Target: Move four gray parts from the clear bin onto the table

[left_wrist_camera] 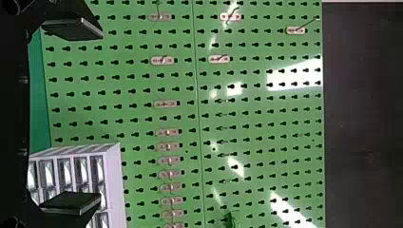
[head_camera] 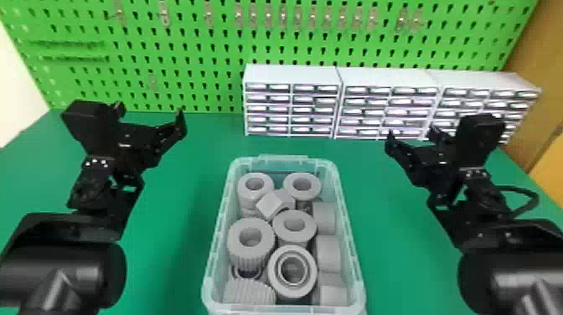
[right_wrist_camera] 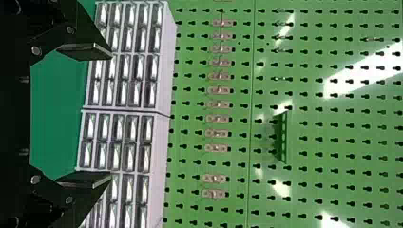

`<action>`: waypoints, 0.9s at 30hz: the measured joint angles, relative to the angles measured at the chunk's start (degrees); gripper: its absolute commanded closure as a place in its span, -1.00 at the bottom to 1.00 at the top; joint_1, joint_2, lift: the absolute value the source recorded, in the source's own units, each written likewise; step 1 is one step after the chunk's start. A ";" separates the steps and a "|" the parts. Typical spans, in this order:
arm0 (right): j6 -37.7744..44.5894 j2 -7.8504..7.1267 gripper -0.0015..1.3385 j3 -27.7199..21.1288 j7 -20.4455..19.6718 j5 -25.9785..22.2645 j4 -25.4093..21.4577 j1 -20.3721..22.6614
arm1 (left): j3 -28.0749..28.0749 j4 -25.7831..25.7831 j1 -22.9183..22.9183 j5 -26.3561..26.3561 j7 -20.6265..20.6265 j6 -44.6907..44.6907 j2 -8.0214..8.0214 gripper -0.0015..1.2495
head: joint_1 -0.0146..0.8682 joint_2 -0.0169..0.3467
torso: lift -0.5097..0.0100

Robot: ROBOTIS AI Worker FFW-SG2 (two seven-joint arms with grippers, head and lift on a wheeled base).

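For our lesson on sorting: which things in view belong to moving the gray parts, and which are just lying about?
Job:
- clear bin
- gray parts inside
- green table
- left gripper
- right gripper

Just there:
- green pegboard
- small fittings on it
- white drawer cabinets

Green table with a bin and three drawer units.
In the head view the green table (head_camera: pixel 176 251) spreads below the left claw (head_camera: pixel 151 112) and the right claw (head_camera: pixel 411 134) and out past both sides. The clear bin (head_camera: pixel 229 184) sits on it between the two claws, toward the robot from their tips, its long sides running away from the robot. The white drawer units (head_camera: pixel 291 75) stand side by side along the far edge, beyond the bin and apart from it, starting between the claws and running on behind the right claw.
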 measured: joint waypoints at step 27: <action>7.80 -0.74 -0.44 0.48 -0.06 -1.95 -6.14 1.50 | 0.01 0.00 -0.02 -0.13 0.01 0.00 0.00 -0.85 | 0.59 -0.76 | 0.77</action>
